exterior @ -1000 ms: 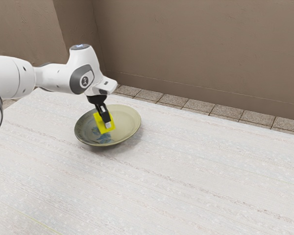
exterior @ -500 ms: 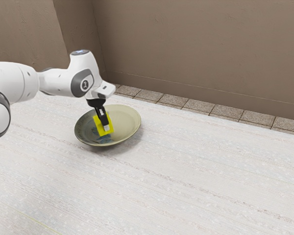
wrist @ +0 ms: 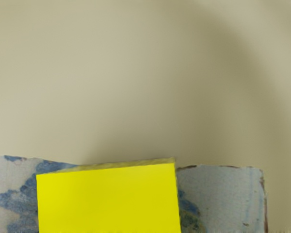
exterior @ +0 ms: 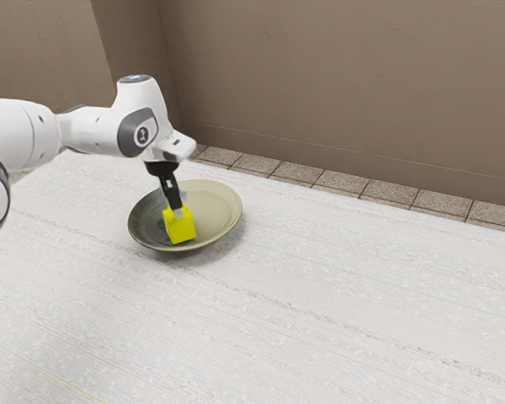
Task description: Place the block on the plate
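The gripper (exterior: pixel 178 210) points down over the plate, its tip at the upper part of the yellow block. I cannot tell how far apart its two sides stand. The yellow block (exterior: pixel 180 229) is within the outline of the greenish plate (exterior: pixel 221 210), over the plate's inner area; whether its underside touches the plate is hidden. In the wrist view the yellow block (wrist: pixel 109 199) shows a broad flat face at the lower edge, close under my hand, with the pale plate (wrist: pixel 111 73) and its blue pattern around it.
A white streaked table (exterior: pixel 320 295) carries the plate. The plate's rim (exterior: pixel 241 204) rises around the block. Behind the table run brown floor tiles (exterior: pixel 320 178) and a plain brown wall (exterior: pixel 337 84). The arm (exterior: pixel 93 130) reaches in from the exterior view's left.
My hand has risen from half a second ago, while the yellow block shows lower against the plate and lower relative to my gripper. The plate has stayed put.
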